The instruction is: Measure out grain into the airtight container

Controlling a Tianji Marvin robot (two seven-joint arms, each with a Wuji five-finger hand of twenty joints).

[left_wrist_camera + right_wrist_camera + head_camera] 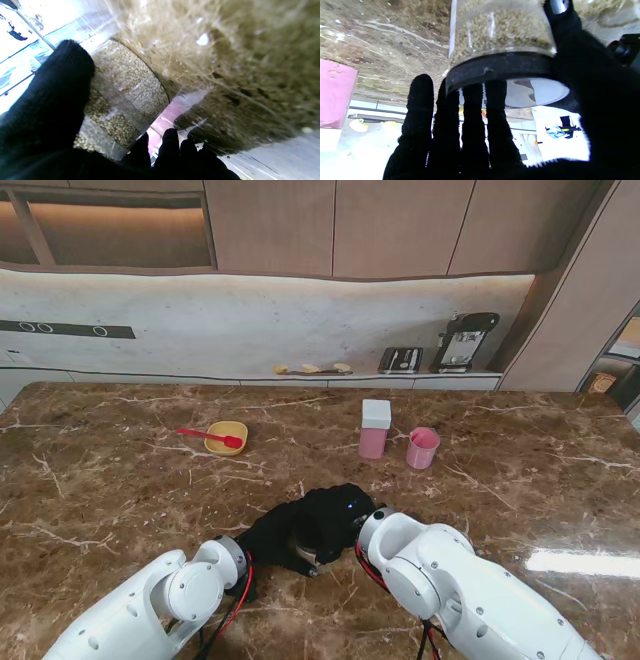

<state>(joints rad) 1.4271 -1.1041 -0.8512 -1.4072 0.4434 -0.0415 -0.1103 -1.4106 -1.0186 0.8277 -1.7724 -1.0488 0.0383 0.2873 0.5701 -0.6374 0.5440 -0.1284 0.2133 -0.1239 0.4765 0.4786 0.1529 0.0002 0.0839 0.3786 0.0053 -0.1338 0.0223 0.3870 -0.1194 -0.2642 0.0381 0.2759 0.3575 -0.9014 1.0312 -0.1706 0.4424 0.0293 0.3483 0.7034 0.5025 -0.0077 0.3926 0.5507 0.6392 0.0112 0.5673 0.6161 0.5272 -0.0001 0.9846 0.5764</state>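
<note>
At the near edge of the counter (120, 480), just in front of me, both hands clasp a clear grain jar (500, 32): the left hand (47, 107) is wrapped round its body, the right hand (582, 100) closed over its dark lid (500, 68). The jar seems to stand upright, lid uppermost. If the lid frees suddenly or the left hand's hold slips, I judge the jar could tip and spill grain.
</note>
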